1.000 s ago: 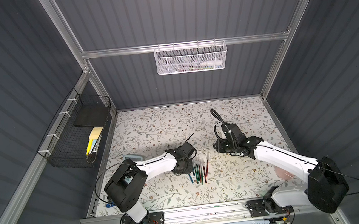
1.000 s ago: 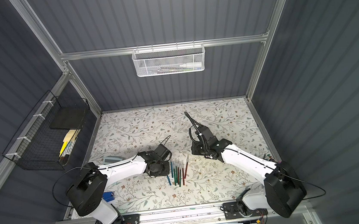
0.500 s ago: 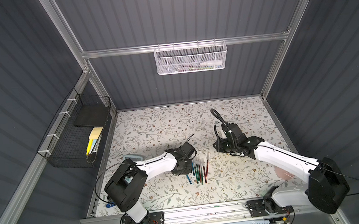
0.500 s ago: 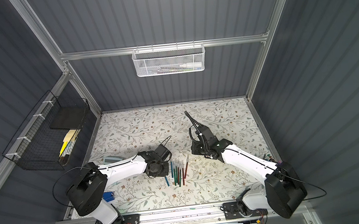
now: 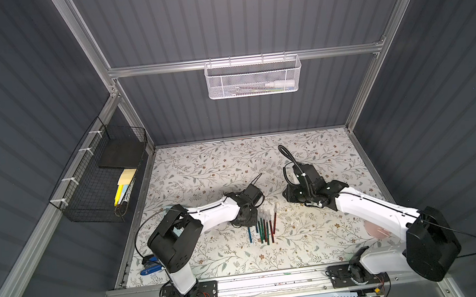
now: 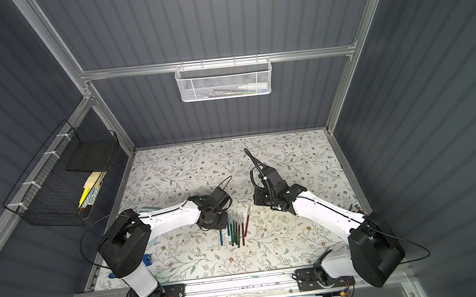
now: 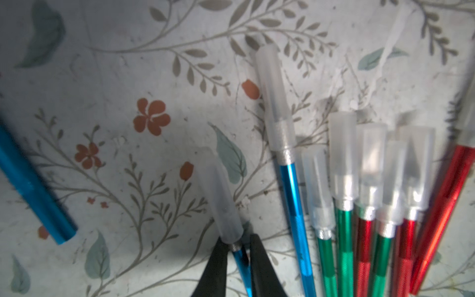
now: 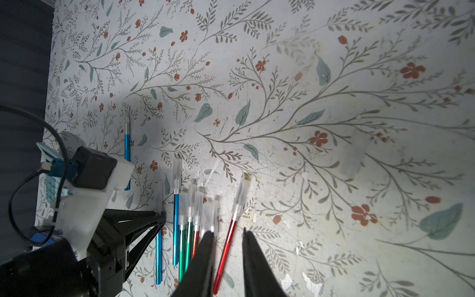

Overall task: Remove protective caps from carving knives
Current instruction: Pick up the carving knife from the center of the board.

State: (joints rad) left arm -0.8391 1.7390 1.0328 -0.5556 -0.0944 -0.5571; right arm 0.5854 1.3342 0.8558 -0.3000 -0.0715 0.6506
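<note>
**Left gripper clenched on a capped blue knife; right gripper released**

**Left gripper.** The left gripper [image 7: 237,244] is clenched on the handle of a blue knife [image 7: 242,262], just behind the metal collar. One finger [image 7: 214,267] bears on each side of the handle. The cap [image 7: 218,192] is fitted on this knife and projects past the fingertips. In the right wrist view the same gripper [image 8: 162,218] sits low over the table [image 5: 202,164].

**Right gripper.** The right gripper [image 8: 226,231] is released, with its jaws apart and nothing grasped. A red knife [image 8: 225,254] shows in the gap between the fingers. Whether either finger touches it cannot be told. Its cap is fitted.

**Knives.** In both top views the knives [image 5: 265,228] lie flat on the table in a tight row between the two arms.
- The caps [image 5: 266,212] point toward the back wall and the handles point toward the arm bases.
- The left wrist view shows blue, green and red handles side by side, each with a whitish cap fitted.
- The grasped blue knife lies at the left-arm end of the row, slightly apart from it.
- The red knife lies at the right-arm end, angled away from its neighbours.

**Stray knife.** One more blue-handled knife, the stray knife [image 8: 127,146], lies apart from the row, on the far side of the left gripper. The left wrist camera partly hides it, and its cap state cannot be told.
</note>
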